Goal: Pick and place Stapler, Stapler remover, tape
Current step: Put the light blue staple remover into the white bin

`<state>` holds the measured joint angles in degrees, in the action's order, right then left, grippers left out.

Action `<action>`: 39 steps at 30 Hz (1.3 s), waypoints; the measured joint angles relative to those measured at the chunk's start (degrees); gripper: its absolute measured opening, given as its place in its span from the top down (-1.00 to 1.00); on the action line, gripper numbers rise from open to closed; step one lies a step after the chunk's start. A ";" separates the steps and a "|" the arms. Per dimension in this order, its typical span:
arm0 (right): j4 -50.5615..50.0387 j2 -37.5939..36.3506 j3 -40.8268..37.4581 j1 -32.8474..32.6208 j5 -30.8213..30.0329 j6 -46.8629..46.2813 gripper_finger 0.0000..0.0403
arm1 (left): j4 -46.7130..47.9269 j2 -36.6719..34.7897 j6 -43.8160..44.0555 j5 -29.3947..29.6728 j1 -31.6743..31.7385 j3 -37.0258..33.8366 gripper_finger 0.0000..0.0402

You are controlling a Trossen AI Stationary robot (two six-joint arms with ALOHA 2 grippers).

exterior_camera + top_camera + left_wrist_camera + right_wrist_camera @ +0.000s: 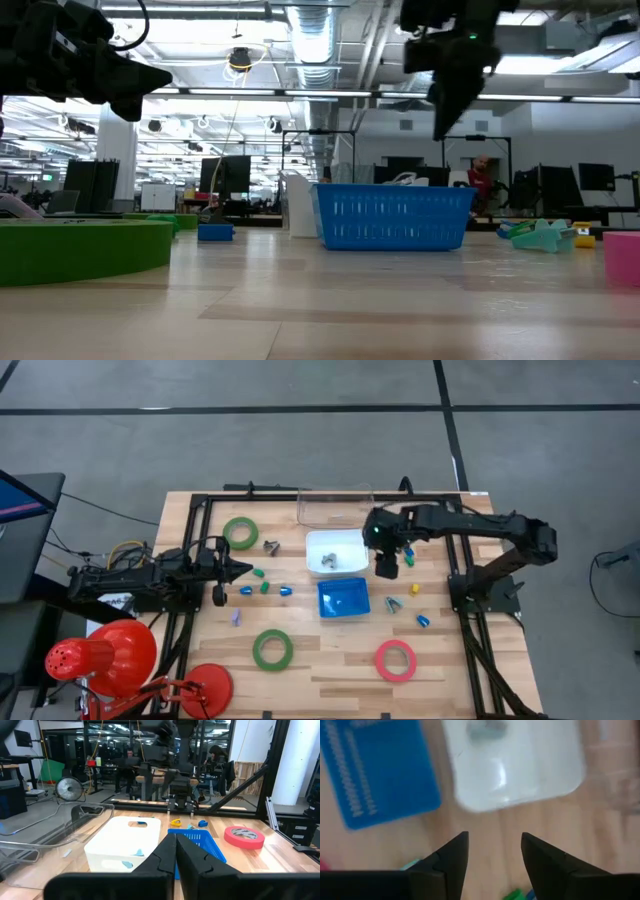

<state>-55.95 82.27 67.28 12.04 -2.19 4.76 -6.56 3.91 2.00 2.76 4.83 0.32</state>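
My right hand (387, 567) is hovering w/ fingers apart, empty, just right of the white bin (335, 551); a remover's lying inside. Next pick prob. the pink tape (395, 660), near-right on table. Left hand (222, 569) is pinched shut, idle.

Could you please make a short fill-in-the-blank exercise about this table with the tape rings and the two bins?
1. The number of green tape rings on the table is ____.
2. The white bin holds a grey item, while the blue bin looks ____.
3. The right gripper, beside the white bin, has its jaws ____.
4. The left gripper has its jaws ____.

Missing words: two; empty; open; shut
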 joint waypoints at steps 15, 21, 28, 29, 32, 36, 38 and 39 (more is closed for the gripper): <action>-3.75 -0.45 -6.74 -6.71 9.81 -15.85 0.14 | -0.44 0.01 0.00 0.02 -0.01 0.00 0.98; -3.77 -0.47 -6.63 -8.59 9.85 -16.84 0.11 | -0.66 0.01 -0.01 0.00 0.00 0.00 0.98; -3.96 -0.47 -6.63 -12.44 9.85 -18.74 0.12 | -0.90 0.01 -0.02 0.00 -0.01 0.00 0.98; -4.22 -0.47 -6.63 -13.14 9.84 -19.20 0.13 | -0.91 0.01 -0.02 0.00 0.01 0.00 0.98; -4.89 -0.47 -6.64 -15.02 9.83 -20.11 0.14 | -0.95 0.01 0.00 0.00 0.01 0.00 0.98; -2.71 -0.50 -9.64 -16.70 9.85 -21.42 0.15 | -1.05 0.01 0.00 0.00 -0.01 0.00 0.98; -2.62 -1.22 -12.16 -17.05 9.85 -22.84 0.16 | -1.19 0.01 -0.01 0.01 0.01 0.00 0.98; -2.55 -1.69 -13.20 -17.18 9.85 -23.66 0.16 | -1.22 0.01 -0.01 0.00 0.01 0.00 0.98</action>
<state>-58.50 80.57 54.07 -5.14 7.66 -18.91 -7.78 3.92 1.99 2.76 4.84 0.32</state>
